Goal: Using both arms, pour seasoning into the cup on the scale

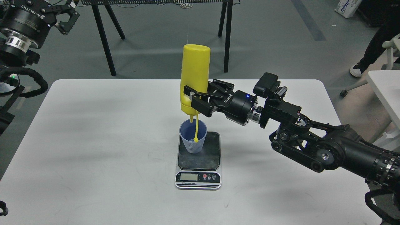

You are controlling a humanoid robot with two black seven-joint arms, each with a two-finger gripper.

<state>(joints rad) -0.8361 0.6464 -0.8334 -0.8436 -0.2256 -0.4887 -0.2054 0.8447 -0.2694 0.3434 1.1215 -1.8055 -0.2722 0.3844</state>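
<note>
The yellow seasoning bottle [194, 75] is turned upside down, almost upright, with its nozzle pointing into the light-blue ribbed cup [192, 136]. Its tethered cap [196, 140] hangs down in front of the cup. The cup stands on the far left of the dark plate of the scale [198, 159]. My right gripper [194, 100] is shut on the bottle's lower body, just above the cup. My left gripper [64, 14] is raised at the top left, far from the table's things, with its fingers spread apart and empty.
The white table [93, 150] carries only the scale and cup. Black stand legs [103, 37] rise beyond its far edge. A second white table [386, 90] and a person's leg [372, 47] are at the right.
</note>
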